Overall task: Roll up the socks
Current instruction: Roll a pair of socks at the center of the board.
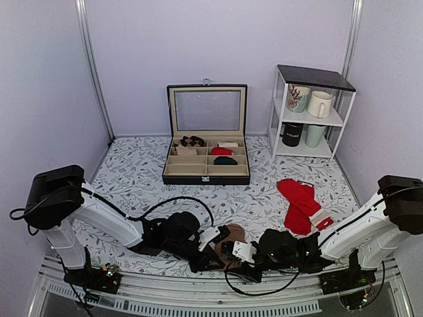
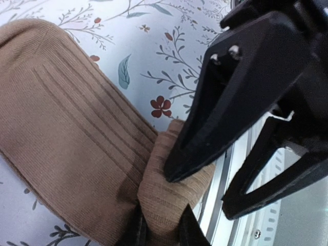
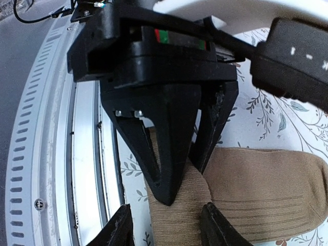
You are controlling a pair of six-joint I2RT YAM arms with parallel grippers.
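- Socks (image 1: pixel 231 236): a tan ribbed pair lying flat on the floral table cloth (image 1: pixel 132 172), at the near edge between your two claws. One end sits just beside the metal edge rail (image 3: pixel 87 154).
- Risk, edge: the worked end has almost no cloth left between it and the rail. If you pull it toward the arm bases, I judge the knit could slide over the edge or catch in the rail's slots.
- Risk, crowding: both claws meet nose to nose over the same sock end. A wrist turn to start the roll could knock one finger into the other and shake the fold loose.
- Risk, grip: the pinch takes only a small fold of stretchy knit. It may slip out, or catch just the upper sock. The pair would then split and the roll would start crooked.
- Left claw (image 2: pixel 161 233): clenched on the socks, with a bunched fold of the sock end standing up between its tips.
- Right claw (image 3: pixel 168 228): released and holding nothing, its jaws spread across the sock end. In the left wrist view one fingertip (image 2: pixel 177 171) looks to rest on the fabric right beside the left claw's pinch. The other hangs off the fabric on the rail side.
- I can't tell how many layers the pinch takes in.
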